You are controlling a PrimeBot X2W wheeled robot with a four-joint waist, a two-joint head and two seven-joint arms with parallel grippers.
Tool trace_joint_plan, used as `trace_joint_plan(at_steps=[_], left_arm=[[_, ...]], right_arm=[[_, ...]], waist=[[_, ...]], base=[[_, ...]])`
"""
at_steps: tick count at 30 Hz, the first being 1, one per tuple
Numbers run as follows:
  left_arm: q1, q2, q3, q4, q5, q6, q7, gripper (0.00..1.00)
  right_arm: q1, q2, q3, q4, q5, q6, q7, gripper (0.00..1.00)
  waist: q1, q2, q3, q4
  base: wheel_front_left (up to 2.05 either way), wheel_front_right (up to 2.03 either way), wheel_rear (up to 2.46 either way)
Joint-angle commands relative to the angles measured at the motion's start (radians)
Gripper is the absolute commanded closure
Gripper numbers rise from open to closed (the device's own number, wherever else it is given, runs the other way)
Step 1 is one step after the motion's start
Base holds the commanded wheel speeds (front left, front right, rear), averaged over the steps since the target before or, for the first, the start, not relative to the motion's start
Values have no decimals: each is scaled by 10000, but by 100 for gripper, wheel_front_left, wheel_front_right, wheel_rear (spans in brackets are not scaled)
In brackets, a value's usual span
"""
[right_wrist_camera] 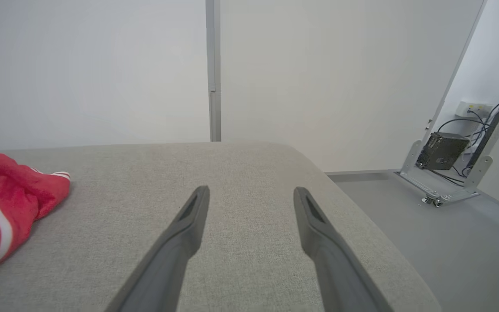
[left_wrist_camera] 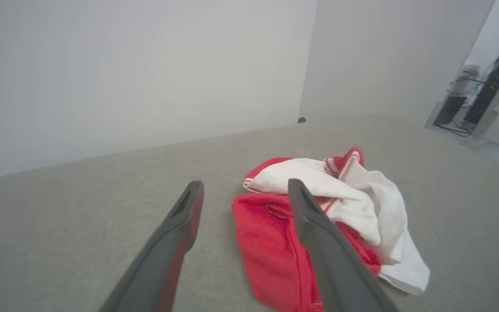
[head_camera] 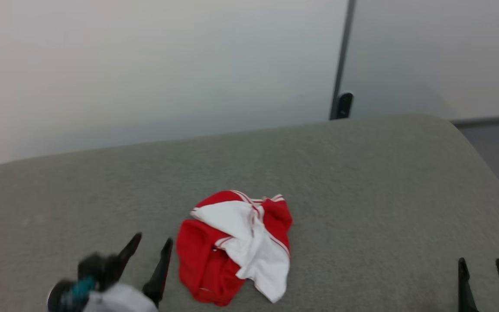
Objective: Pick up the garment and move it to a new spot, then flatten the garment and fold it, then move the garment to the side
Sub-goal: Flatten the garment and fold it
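The garment lies crumpled in a red and white heap on the grey cushioned surface, near its front middle. My left gripper is open just to the left of the heap, its fingers apart and holding nothing. In the left wrist view the garment lies right ahead, partly behind the right finger of the open left gripper. My right gripper stands open at the lower right, far from the cloth. The right wrist view shows the right gripper over bare cushion, with the garment's edge at far left.
The cushioned surface ends at a pale wall with a dark vertical seam. Its right edge rounds off to a grey floor. A metal stand with a black box and cables sits on the floor at the right.
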Motion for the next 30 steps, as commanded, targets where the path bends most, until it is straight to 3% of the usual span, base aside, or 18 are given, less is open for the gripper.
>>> trace_joint_plan(at_steps=[1,9,16,24,30], left_arm=[[-340,194,-131,-91,-368,-32,421,0],[-2220,1653,-1520,-462,-3198,-28,4795,0],[-3770,2387,-2155,234,-4848,-30,8047,0],[-5378,2615,-2809,1100,-4848,-29,9923,0],[-6045,2527,-3305,1539,-4675,-27,10629,0]], right_arm=[[-106,8,81,41,108,1,-9,0],[-444,11,591,247,446,1,-11,0],[-643,6,897,363,761,1,-9,0],[-876,10,1071,403,1053,1,-9,0],[-952,11,1116,417,1154,1,-9,0]], waist=[[0,0,378,-492],[0,0,789,-1029],[0,0,1169,-1520],[0,0,1689,-1909],[0,0,1848,-2048]], base=[[0,0,0],[0,0,0],[0,0,0],[0,0,0],[0,0,0]])
